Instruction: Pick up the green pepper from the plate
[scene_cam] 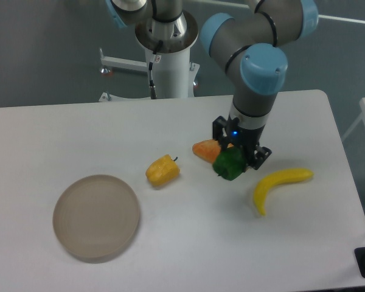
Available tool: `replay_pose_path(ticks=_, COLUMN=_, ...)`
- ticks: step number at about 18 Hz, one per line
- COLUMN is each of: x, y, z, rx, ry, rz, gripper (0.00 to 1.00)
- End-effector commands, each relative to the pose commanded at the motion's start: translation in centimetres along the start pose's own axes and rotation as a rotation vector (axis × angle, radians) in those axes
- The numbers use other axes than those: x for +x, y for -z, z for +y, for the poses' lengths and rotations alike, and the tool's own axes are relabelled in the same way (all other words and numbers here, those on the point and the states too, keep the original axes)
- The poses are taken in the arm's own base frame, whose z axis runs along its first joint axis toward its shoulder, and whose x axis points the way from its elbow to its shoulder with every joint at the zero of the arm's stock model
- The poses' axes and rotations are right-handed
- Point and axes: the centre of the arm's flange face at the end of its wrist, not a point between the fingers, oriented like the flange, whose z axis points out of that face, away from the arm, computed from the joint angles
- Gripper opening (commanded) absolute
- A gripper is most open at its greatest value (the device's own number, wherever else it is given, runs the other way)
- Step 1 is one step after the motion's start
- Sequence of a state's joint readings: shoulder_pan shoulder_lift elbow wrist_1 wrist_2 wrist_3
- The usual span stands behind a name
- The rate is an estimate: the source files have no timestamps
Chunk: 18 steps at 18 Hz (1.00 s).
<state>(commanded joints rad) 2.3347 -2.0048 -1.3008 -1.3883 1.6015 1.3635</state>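
One green pepper [229, 165], one plate [96, 216]

Robotics laboratory. A pedestal-mounted industrial arm [255, 55] with grey links and blue joint caps stands at a plain white table [188, 243] on a grey floor; toy food, including a banana [280, 185], serves as test material.

The end effector [234, 159] grips the green pepper [229, 165] above the table [188, 243], beside the banana [278, 185].
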Motion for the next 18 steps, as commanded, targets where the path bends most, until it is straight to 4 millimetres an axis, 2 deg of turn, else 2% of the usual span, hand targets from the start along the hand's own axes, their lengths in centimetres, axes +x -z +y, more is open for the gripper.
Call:
replay_pose_path(ticks=2, x=-1.1, y=-1.0, z=2.0, rx=0.000, ry=-0.040, rz=0.014, gripper=0.03)
replay_pose_path(ticks=6, x=-2.1, y=-2.4, z=3.5, rx=-0.002, ry=-0.061, rz=0.032, gripper=0.05)
replay_pose_path(ticks=18, x=-3.3, y=-2.0, z=3.2, rx=0.037, ry=-0.055, rz=0.013, gripper=0.06)
